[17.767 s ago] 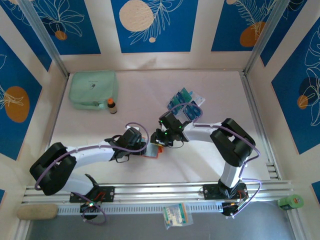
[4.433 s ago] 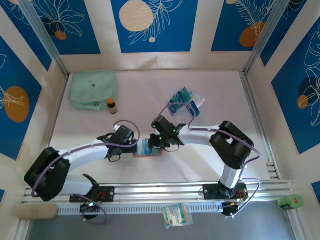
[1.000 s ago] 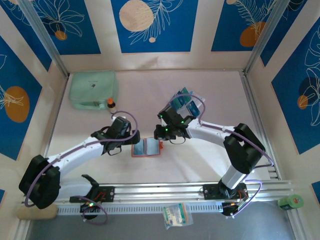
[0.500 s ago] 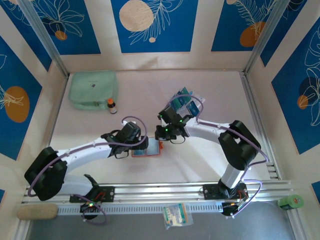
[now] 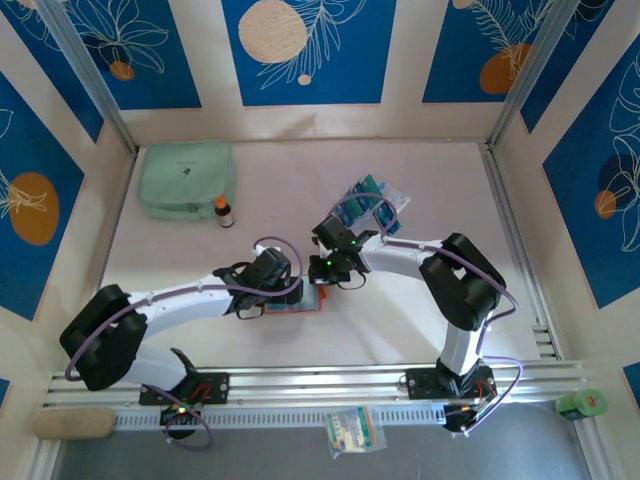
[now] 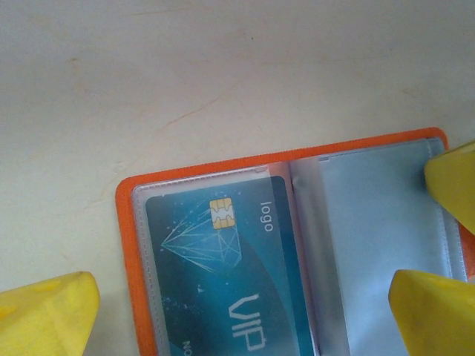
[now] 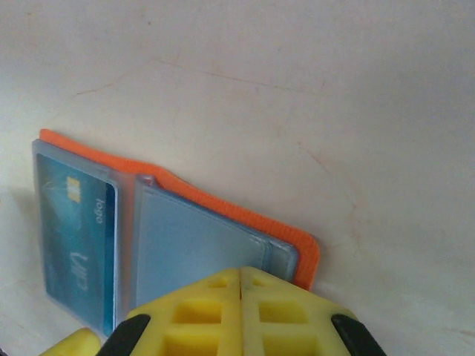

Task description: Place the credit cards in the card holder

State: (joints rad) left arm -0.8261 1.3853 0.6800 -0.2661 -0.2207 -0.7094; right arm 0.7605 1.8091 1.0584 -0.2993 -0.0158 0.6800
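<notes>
The orange card holder (image 5: 310, 302) lies open on the table between both arms. In the left wrist view a teal credit card (image 6: 223, 274) sits in the left clear pocket of the card holder (image 6: 128, 245); the right pocket looks blank. My left gripper (image 6: 241, 315) hovers open just above it, one finger past its left side, the other over its right pocket. My right gripper (image 7: 241, 308) is shut with nothing in it, its tips down on the right half of the card holder (image 7: 223, 204). More credit cards (image 5: 372, 205) lie in a pile behind the right arm.
A mint-green zip pouch (image 5: 187, 178) and a small brown bottle (image 5: 224, 211) stand at the back left. A sachet packet (image 5: 352, 430) and a green roll (image 5: 581, 404) lie off the table in front. Frame posts stand at the back corners.
My left gripper has swung right and forward, from beside the wallet to over its left half. My right gripper has come down and nearer, onto the wallet's right half.
</notes>
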